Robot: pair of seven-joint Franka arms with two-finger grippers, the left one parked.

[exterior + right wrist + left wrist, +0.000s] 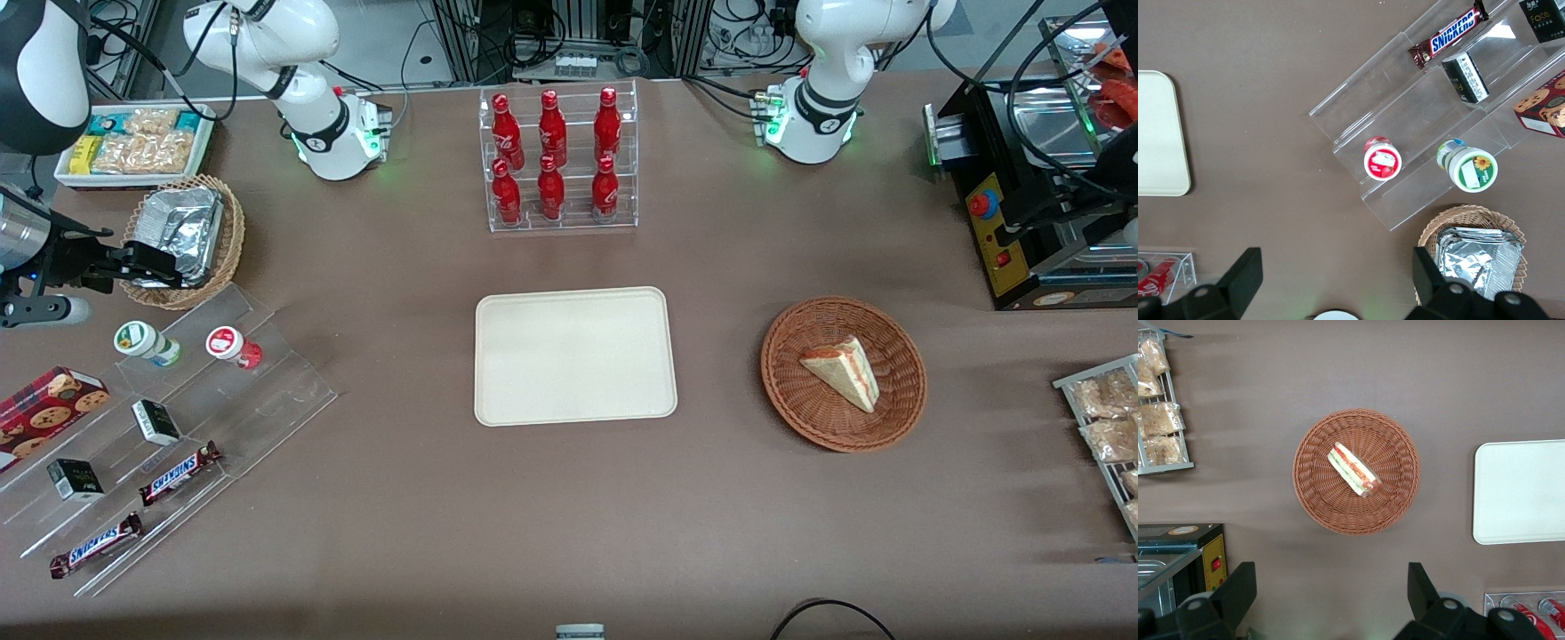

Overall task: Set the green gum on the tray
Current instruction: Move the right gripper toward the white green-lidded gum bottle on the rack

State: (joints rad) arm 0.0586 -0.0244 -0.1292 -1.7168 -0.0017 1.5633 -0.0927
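A brown desk (711,533) fills nearly the whole front frame. Along the top edge of the frame, the room shows cables and metal framing.

My pincer (164,267) hangs at the working arm's end of the desk, over the rim of a wicker basket (227,240) that holds crumpled foil. My wrist camera shows the pincer (1335,277) spread wide with nothing between the two dark fingers (1238,280).

The green gum (142,340) stands upright on the top step of a clear stepped rack (267,391), nearer the front camera than the foil basket. In my wrist view the gum (1468,167) shows a white lid with a green and orange mark. The red gum (1382,159) stands near it, one step lower, and the two do not touch. Snickers bars (180,473) and small dark boxes (156,421) lie on the lower steps.

The tray (573,356) lies flat in the middle of the frame, well apart from the rack. A clear stand of red bottles (560,160) is above it in the frame. Toward the parked arm's end, a second basket (889,418) holds a sandwich wedge (845,372).
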